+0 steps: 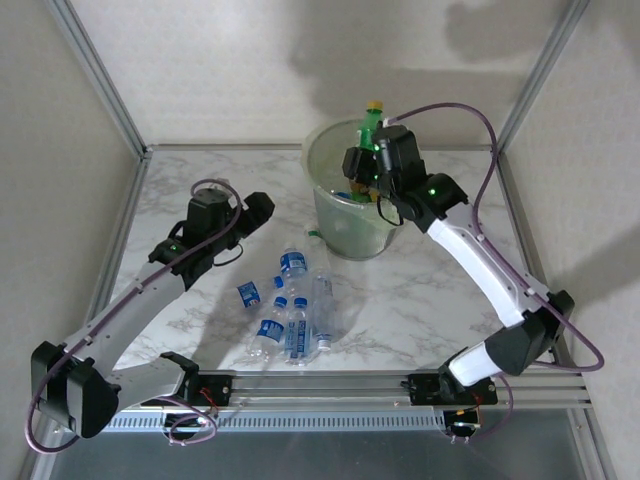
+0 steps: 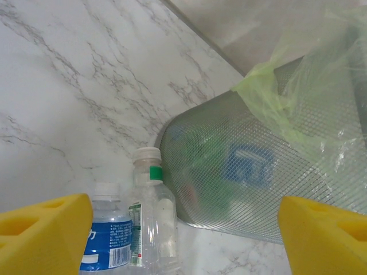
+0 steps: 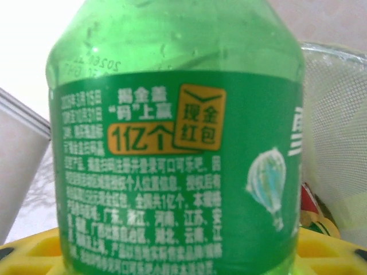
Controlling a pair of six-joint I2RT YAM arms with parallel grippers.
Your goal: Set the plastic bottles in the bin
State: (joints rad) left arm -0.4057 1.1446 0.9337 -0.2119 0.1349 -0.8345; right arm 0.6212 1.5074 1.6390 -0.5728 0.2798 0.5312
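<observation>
Risk of clipping the rim of the bin and bouncing onto the desk on releasing the green bottle gripped in right jaws; left jaws open, empty

The desk is white with grey veining, the bin pale-green mesh, the green bottle green-labelled with an orange panel and white print, the clear bottles mostly blue-labelled and blue- or white-capped, the left gripper yellow-padded.
</observation>
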